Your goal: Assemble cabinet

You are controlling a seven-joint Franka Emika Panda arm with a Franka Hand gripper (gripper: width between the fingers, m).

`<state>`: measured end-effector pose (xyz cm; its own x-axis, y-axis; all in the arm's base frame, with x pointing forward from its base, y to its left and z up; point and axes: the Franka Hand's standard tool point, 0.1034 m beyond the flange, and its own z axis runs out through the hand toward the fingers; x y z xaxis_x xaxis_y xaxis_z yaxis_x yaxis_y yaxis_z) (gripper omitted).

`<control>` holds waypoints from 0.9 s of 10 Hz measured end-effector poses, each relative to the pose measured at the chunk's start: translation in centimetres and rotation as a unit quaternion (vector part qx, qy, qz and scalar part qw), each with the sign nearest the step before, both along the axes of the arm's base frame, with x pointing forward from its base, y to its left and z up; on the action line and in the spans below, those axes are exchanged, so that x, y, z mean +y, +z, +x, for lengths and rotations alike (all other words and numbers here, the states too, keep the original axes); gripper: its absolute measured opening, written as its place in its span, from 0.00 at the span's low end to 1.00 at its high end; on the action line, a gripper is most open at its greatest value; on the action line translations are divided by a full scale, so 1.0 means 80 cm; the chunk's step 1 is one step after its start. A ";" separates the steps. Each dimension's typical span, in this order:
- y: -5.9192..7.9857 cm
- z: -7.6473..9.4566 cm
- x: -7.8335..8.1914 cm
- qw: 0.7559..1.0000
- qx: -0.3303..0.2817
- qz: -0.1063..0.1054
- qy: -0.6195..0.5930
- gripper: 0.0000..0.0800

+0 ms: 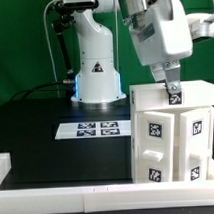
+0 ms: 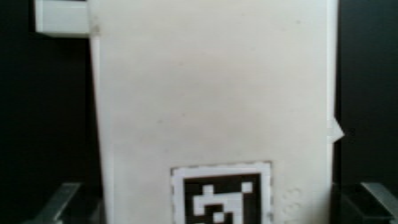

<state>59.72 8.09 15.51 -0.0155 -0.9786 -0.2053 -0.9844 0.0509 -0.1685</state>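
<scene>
Exterior view: cabinet (image 1: 171, 133) stands at the view's right on a black table (image 1: 36, 127), near the front white rail (image 1: 58, 202). It's a boxy white plastic body, smooth and matte, w/ square black-and-white tags on front panels. Marker board (image 1: 91, 128) lies flat, left of the cabinet. Arm comes down from upper right, wrist tilted; gripper (image 1: 175, 93) sits at the cabinet's top edge, tagged. Can't tell finger spacing here.

Wrist view: tall white panel fills the frame, one tag (image 2: 222, 195) low on it, white block jutting out at its upper left. Fingers (image 2: 377, 200) are apart, one at each side of the panel; contact unclear.
</scene>
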 end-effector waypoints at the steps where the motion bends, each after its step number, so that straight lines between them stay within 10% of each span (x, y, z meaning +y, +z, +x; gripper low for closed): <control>1: 0.000 0.000 -0.001 0.999 0.007 0.010 -0.034 0.70; 5: 0.000 0.000 -0.002 0.994 0.023 0.037 -0.097 0.70; 9: 0.017 0.001 0.004 0.995 0.011 0.047 -0.092 0.99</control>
<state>59.79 8.41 16.89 -0.1975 -0.9352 -0.2939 -0.9603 0.2448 -0.1335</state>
